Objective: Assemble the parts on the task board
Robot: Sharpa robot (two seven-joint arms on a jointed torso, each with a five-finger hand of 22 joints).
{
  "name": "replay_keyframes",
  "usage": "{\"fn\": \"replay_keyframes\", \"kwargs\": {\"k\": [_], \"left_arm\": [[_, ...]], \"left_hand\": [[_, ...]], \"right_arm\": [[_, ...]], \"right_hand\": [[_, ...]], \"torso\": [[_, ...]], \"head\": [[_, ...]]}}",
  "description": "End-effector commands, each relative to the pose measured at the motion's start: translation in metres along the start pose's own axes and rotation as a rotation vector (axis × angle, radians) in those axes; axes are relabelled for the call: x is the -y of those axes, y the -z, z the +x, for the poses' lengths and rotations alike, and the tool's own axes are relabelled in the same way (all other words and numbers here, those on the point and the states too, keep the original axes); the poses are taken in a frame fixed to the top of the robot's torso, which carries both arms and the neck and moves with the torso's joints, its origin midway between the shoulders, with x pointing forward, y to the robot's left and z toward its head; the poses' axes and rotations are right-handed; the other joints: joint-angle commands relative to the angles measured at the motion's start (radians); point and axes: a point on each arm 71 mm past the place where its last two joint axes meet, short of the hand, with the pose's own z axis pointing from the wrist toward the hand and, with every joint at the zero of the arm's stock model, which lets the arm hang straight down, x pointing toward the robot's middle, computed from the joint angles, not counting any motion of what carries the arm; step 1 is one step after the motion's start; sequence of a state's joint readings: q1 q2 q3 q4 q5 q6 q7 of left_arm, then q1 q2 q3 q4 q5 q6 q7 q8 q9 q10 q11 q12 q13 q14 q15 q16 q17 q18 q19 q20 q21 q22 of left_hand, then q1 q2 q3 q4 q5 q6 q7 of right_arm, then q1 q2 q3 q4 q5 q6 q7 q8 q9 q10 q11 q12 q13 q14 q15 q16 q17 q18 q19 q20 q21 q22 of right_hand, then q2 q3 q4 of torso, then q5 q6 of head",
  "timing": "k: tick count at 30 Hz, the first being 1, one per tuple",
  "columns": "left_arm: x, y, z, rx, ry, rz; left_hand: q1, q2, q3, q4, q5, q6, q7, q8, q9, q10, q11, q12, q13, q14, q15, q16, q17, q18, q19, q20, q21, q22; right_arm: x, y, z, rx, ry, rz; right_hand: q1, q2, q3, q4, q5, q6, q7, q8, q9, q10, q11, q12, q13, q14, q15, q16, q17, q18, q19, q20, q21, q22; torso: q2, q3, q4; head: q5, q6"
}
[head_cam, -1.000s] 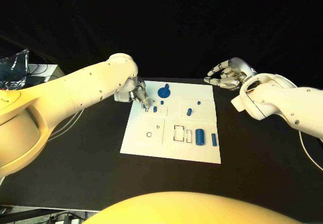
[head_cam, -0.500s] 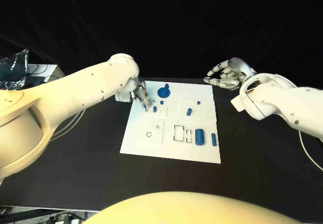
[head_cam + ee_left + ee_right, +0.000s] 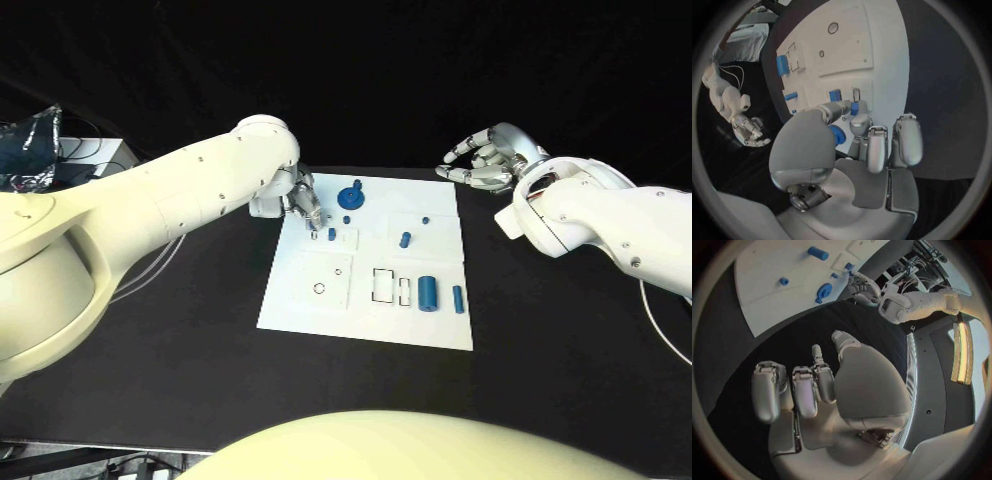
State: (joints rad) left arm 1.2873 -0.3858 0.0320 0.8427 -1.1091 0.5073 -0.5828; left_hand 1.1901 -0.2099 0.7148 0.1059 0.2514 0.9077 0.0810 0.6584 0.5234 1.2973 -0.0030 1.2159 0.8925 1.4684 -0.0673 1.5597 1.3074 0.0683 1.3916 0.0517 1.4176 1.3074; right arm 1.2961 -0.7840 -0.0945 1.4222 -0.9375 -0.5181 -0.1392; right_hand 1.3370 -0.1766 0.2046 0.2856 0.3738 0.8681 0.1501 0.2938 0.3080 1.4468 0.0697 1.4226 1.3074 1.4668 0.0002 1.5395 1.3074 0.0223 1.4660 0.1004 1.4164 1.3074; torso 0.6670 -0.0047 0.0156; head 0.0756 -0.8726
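Now left hand (image 3: 296,203) sits low at far left corner of task board (image 3: 325,300), fingertips together on small blue part (image 3: 856,107), pinching it just over board. Best move, I think: go slow, keep part straight up, line it with its hole, push gently. Right hand (image 3: 488,160) waits off board past far right corner, fingers curled in, holding nothing. Other blue parts (image 3: 430,292) lie on board.

surface: black table (image 3: 173,340) | directly on it: white task board (image 3: 310,305), lying flat at centre
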Motion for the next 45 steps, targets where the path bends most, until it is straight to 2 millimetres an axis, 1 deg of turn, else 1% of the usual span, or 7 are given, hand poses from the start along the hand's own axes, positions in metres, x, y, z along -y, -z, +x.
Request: {"fn": "replay_keyframes", "kwargs": {"k": [1, 8, 14, 28, 31, 37, 45], "left_arm": [[0.002, 0.0, -0.001, 0.025, 0.01, 0.004], [0.003, -0.001, -0.001, 0.03, 0.014, 0.005], [0.003, -0.001, -0.001, 0.027, 0.011, 0.006], [-0.009, 0.006, 0.001, 0.013, 0.045, 0.036], [-0.012, 0.01, 0.002, 0.003, 0.066, 0.063], [-0.015, 0.021, -0.002, -0.002, 0.157, 0.19], [-0.028, 0.043, 0.001, -0.052, 0.329, 0.503]], "left_hand": [[0.02, 0.021, 0.118, -0.122, 0.004, 0.001, -0.006, 0.007, 0.133, -0.007, -0.001, -0.006, -0.001, 0.091, 0.007, -0.004, 0.223, -0.003, -0.005, -0.002, -0.003, 0.021], [0.02, 0.021, 0.118, -0.122, 0.004, 0.001, -0.006, 0.006, 0.134, -0.008, -0.001, -0.006, -0.001, 0.091, 0.007, -0.004, 0.223, -0.003, -0.004, -0.002, -0.002, 0.023], [0.02, 0.021, 0.118, -0.122, 0.004, 0.0, -0.006, 0.006, 0.135, -0.008, -0.001, -0.007, -0.001, 0.091, 0.007, -0.004, 0.223, -0.003, -0.004, -0.002, -0.002, 0.023], [0.02, 0.021, 0.117, -0.123, 0.004, 0.0, -0.006, 0.006, 0.136, -0.008, -0.001, -0.008, -0.003, 0.09, 0.007, -0.004, 0.222, -0.003, -0.005, -0.002, -0.003, 0.021], [0.02, 0.021, 0.117, -0.122, 0.004, 0.0, -0.006, 0.006, 0.136, -0.008, -0.001, -0.007, -0.002, 0.09, 0.007, -0.004, 0.222, -0.002, -0.007, -0.002, -0.004, 0.019], [0.011, 0.028, 0.113, -0.112, -0.002, -0.003, -0.006, 0.003, 0.141, -0.015, 0.001, -0.017, -0.016, 0.087, 0.009, -0.009, 0.211, 0.002, -0.019, -0.002, -0.015, 0.004], [0.005, 0.056, 0.074, -0.089, -0.015, -0.022, -0.005, -0.008, 0.16, -0.055, 0.003, -0.073, -0.098, 0.083, 0.012, -0.014, 0.199, 0.008, -0.039, -0.002, -0.034, -0.02]], "right_arm": [[-0.002, 0.0, 0.001, -0.007, 0.007, -0.018], [-0.002, 0.0, 0.001, -0.006, 0.006, -0.018], [-0.002, 0.0, 0.001, -0.007, 0.006, -0.018], [-0.002, 0.0, 0.0, -0.007, 0.005, -0.018], [-0.002, 0.001, 0.001, -0.011, 0.005, -0.021], [-0.006, 0.003, 0.003, -0.022, 0.013, -0.056], [-0.02, 0.014, 0.012, -0.052, 0.086, -0.198]], "right_hand": [[-0.002, -0.006, 0.004, 0.001, 0.003, -0.006, 0.002, 0.003, 0.001, 0.007, -0.003, 0.006, 0.127, 0.078, -0.008, -0.006, 0.151, 0.013, 0.048, -0.007, -0.002, 0.169], [-0.002, -0.006, 0.004, 0.001, 0.003, -0.006, 0.002, 0.003, 0.001, 0.007, -0.003, 0.006, 0.127, 0.078, -0.008, -0.006, 0.151, 0.013, 0.048, -0.007, -0.002, 0.169], [-0.002, -0.006, 0.004, 0.001, 0.003, -0.006, 0.002, 0.003, 0.001, 0.007, -0.003, 0.006, 0.127, 0.078, -0.008, -0.006, 0.151, 0.013, 0.048, -0.007, -0.002, 0.169], [-0.003, -0.007, 0.007, 0.001, 0.003, -0.007, 0.002, 0.005, 0.002, 0.008, -0.003, 0.007, 0.127, 0.078, -0.008, -0.006, 0.151, 0.013, 0.048, -0.007, -0.002, 0.17], [-0.003, -0.007, 0.008, 0.001, 0.003, -0.007, 0.002, 0.005, 0.002, 0.007, -0.003, 0.006, 0.127, 0.078, -0.008, -0.006, 0.15, 0.013, 0.048, -0.007, -0.002, 0.17], [0.018, -0.008, 0.021, -0.008, 0.003, -0.009, 0.002, 0.006, 0.003, 0.007, -0.003, 0.006, 0.127, 0.079, -0.009, -0.006, 0.152, 0.013, 0.048, -0.008, -0.003, 0.17], [0.09, -0.025, 0.072, -0.044, -0.01, -0.007, 0.005, 0.01, 0.003, 0.01, -0.002, 0.009, 0.129, 0.08, -0.008, -0.003, 0.16, 0.01, 0.053, -0.007, 0.011, 0.18]], "torso": [[0.0, -0.0003, -0.001], [0.0, 0.0003, 0.0008], [-0.001, -0.0009, 0.0003], [-0.003, -0.0018, 0.0036], [-0.002, -0.002, 0.0019], [-0.003, -0.0019, 0.0002], [-0.007, -0.0018, 0.0036]], "head": [[-0.001, 0.0], [-0.002, 0.0], [-0.001, 0.0], [-0.002, 0.0], [-0.002, 0.0], [-0.002, 0.0], [-0.007, 0.017]]}}
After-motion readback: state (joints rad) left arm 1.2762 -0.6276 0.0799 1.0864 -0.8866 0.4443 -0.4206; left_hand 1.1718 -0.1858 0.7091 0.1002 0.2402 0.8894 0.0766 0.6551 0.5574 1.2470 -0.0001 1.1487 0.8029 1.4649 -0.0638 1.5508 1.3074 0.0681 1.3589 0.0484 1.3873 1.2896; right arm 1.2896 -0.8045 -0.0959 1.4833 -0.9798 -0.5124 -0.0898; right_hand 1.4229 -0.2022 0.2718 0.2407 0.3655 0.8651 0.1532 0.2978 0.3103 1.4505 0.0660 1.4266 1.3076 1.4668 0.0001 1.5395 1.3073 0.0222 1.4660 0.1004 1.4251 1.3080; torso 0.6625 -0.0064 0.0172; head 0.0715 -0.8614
